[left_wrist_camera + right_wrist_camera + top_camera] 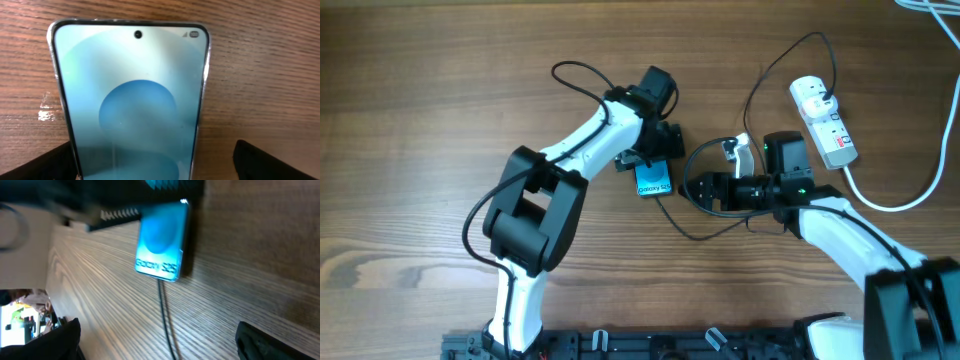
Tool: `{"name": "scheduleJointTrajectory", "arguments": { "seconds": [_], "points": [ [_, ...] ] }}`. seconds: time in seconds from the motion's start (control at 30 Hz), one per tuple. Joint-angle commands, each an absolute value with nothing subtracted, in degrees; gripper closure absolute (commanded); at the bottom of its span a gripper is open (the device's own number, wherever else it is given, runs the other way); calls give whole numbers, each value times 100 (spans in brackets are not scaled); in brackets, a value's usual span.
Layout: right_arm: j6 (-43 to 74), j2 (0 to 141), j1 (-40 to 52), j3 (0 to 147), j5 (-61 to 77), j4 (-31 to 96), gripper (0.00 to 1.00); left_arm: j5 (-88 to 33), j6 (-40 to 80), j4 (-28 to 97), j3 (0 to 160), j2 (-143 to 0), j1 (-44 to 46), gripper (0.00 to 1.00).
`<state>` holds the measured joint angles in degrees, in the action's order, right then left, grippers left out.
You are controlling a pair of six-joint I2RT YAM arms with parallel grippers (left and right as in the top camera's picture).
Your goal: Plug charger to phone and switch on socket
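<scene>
Care with the cable matters most now. In the right wrist view the charger (165, 312) meets the bottom edge of the phone (161, 240) just under the "Galaxy S25" lettering. The plug therefore looks seated, though the connector itself is too small to confirm. If so, the step in hand is the switch on the socket (823, 122). In the overhead view the socket lies on the desk (420, 90) at roughly 2 o'clock from the right wrist, well apart from the phone.

Doing it well probably means lifting the right fingers (272, 340) clear before swinging across. The black cable loops on the desk just beside them, and a snag could pull the plug out. Bringing them together into one blunt tip and pressing straight down on a red switch (836, 143) should avoid shoving the strip or its white cord (900, 203).

The right fingers are spread wide and hold nothing. The phone sits at 12 o'clock ahead of them, apart, with the cable running back between them. The left fingers (50, 165) are also released. They flank the phone at 9 and 3 o'clock, with a visible gap on the 3 o'clock side, and are well placed to brace it.
</scene>
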<state>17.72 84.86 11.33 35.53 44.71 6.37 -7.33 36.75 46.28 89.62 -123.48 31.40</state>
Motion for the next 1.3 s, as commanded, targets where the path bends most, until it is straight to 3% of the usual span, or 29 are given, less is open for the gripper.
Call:
{"name": "scheduleJointTrajectory", "arguments": {
  "seconds": [0.0,0.23,0.43,0.57,0.67,0.93,1.03,1.13,1.27],
  "points": [
    [1400,7961,1118,3634,5087,510,0,-373,3841,4737,8696,-12726,3247,9],
    [1396,7822,1118,3632,4742,626,0,141,3747,5131,8689,-13050,3223,5],
    [1702,7822,1118,3632,4744,624,0,137,3483,5437,8689,-13052,3070,9],
    [1688,7822,1118,3632,4742,624,0,-543,3323,5533,8689,-13052,2766,1],
    [1693,7843,1118,3632,4742,607,0,-707,3330,5295,8689,-13052,2659,0],
    [1710,8267,1118,3625,4742,827,0,-856,3387,4945,8689,-13050,2753,10],
    [1710,8344,1118,3588,4241,1028,0,-1264,3387,4781,8689,-13050,2753,22],
    [1826,8530,1133,3562,4195,930,0,-1262,3321,4827,8689,-13052,2753,22],
    [2080,8621,1144,3562,4200,773,0,-1208,3323,5043,8689,-13052,2829,13]
  ]
}}
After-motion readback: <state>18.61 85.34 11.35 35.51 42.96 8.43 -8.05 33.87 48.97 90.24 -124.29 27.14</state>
